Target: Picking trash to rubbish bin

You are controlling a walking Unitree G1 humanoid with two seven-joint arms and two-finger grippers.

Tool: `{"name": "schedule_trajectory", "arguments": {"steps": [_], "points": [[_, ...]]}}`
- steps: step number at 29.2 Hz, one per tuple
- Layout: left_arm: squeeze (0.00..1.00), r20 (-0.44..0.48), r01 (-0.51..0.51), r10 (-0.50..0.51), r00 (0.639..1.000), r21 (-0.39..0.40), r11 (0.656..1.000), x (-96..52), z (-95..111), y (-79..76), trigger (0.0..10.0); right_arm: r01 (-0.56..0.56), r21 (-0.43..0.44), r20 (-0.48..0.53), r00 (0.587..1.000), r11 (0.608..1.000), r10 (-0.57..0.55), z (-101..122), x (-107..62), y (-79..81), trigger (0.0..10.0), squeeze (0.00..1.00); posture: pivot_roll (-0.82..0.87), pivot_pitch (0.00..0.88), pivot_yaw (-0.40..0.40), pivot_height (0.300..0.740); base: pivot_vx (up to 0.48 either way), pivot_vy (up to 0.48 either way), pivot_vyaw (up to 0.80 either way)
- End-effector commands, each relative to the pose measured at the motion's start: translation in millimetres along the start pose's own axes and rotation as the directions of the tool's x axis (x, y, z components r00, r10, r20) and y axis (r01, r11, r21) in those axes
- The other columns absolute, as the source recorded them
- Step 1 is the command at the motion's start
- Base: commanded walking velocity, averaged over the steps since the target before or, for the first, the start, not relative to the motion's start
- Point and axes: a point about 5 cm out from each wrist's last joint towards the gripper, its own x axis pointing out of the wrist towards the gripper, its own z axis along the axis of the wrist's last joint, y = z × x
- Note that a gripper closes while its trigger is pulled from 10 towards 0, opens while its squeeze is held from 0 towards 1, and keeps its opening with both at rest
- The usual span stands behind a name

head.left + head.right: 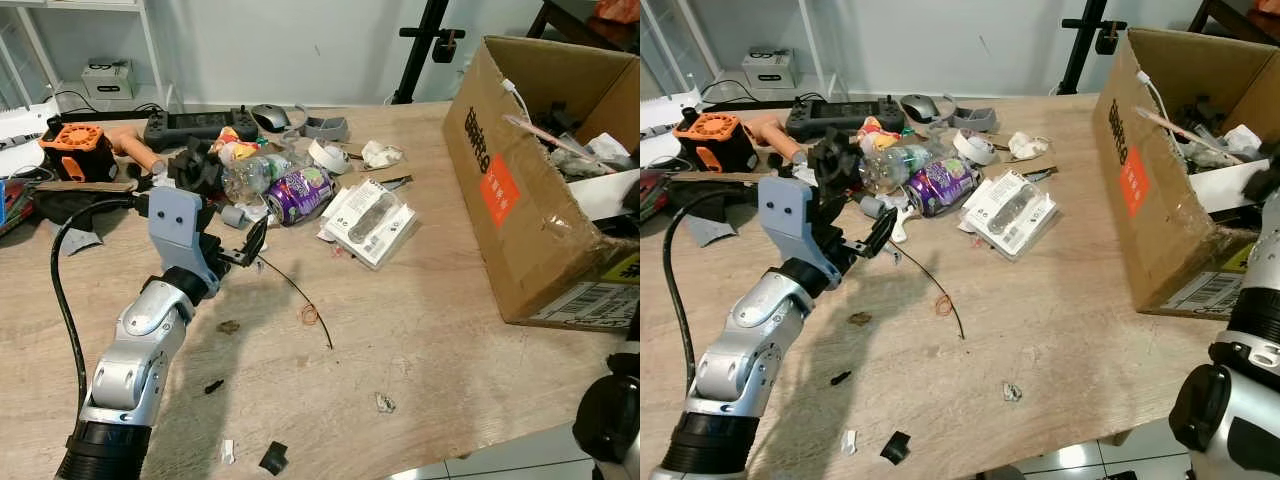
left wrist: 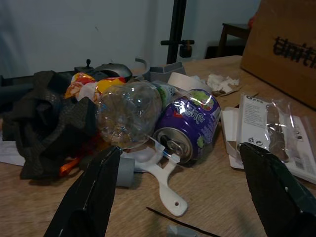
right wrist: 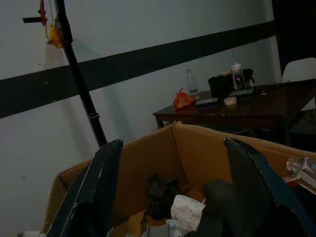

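Currently my left pincer (image 2: 180, 197) hovers low over the bench (image 1: 420, 330), fingers spread wide, nothing between them and touching nothing. Directly ahead of it, at 12 o'clock, lies the trash pile: a clear plastic bottle (image 2: 129, 113) on its side touching a purple can (image 2: 190, 123), with a white plastic scoop (image 2: 165, 185) just in front of both. A dark crumpled cloth (image 2: 47, 123) sits at 10 o'clock of the pincer, and a clear blister pack (image 1: 368, 222) at 2 o'clock. A thin black wire (image 1: 300, 295) trails across the bench near my left wrist.

My right pincer (image 3: 168, 197) is held over the cardboard box (image 1: 530, 200), fingers also wide apart and empty; the box already has scraps inside.
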Motion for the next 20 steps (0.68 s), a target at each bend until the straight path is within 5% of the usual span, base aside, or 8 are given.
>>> {"name": "schedule_trajectory", "arguments": {"steps": [1, 9, 11, 12, 14, 15, 17, 20], "points": [[0.00, -0.026, 0.005, -0.004, 1.000, 0.018, 1.000, -2.7, -5.0, 1.0, 10.0, 0.026, -0.001, 0.010, 1.000, 1.000, -0.026, -0.1, 0.2, -4.3, 10.0, 0.00, -0.01, 0.186, -0.039, 0.740, 0.000, 0.000, 0.00], [0.00, -0.041, -0.064, 0.065, 0.997, 0.015, 0.998, -2.1, -5.7, 7.1, 10.0, -0.227, 0.062, 0.060, 0.973, 0.972, 0.223, 6.9, -1.4, 37.5, 10.0, 0.00, -0.01, 0.187, -0.036, 0.740, 0.000, 0.000, 0.00], [0.00, -0.061, -0.106, 0.105, 0.993, -0.018, 0.994, 1.1, -6.7, 11.0, 10.0, -0.543, 0.119, 0.090, 0.840, 0.831, 0.536, 10.5, -20.7, 92.1, 10.0, 0.00, -0.01, 0.186, -0.032, 0.740, 0.000, 0.000, 0.00], [0.00, -0.061, -0.106, 0.105, 0.993, -0.018, 0.994, 1.1, -6.7, 11.0, 10.0, -0.543, 0.119, 0.090, 0.840, 0.831, 0.536, 10.5, -20.7, 92.1, 10.0, 0.00, -0.01, 0.186, -0.032, 0.740, 0.000, 0.000, 0.00], [0.00, -0.113, -0.210, 0.204, 0.972, -0.045, 0.977, 6.0, -10.2, 20.6, 10.0, -0.800, 0.216, 0.146, 0.593, 0.559, 0.792, 12.5, -63.1, 154.1, 10.0, 0.00, -0.01, 0.184, -0.029, 0.740, 0.000, 0.000, 0.00], [0.00, -0.113, -0.210, 0.204, 0.972, -0.045, 0.977, 6.0, -10.2, 20.6, 10.0, -0.800, 0.216, 0.146, 0.593, 0.559, 0.792, 12.5, -63.1, 154.1, 10.0, 0.00, -0.01, 0.184, -0.029, 0.740, 0.000, 0.000, 0.00], [0.00, -0.130, -0.280, 0.272, 0.954, -0.050, 0.959, 7.9, -10.3, 27.6, 10.0, -0.853, 0.321, 0.138, 0.472, 0.411, 0.871, 3.0, -95.5, 187.7, 10.0, 0.00, -0.01, 0.181, -0.037, 0.740, 0.000, 0.000, 0.00], [0.00, -0.133, -0.324, 0.318, 0.939, -0.029, 0.945, 7.4, -9.8, 31.4, 10.0, -0.823, 0.386, -0.028, 0.440, 0.416, 0.897, -37.7, -125.2, 203.6, 10.0, 0.00, 0.00, 0.184, -0.045, 0.740, 0.000, 0.000, 0.00]]}}
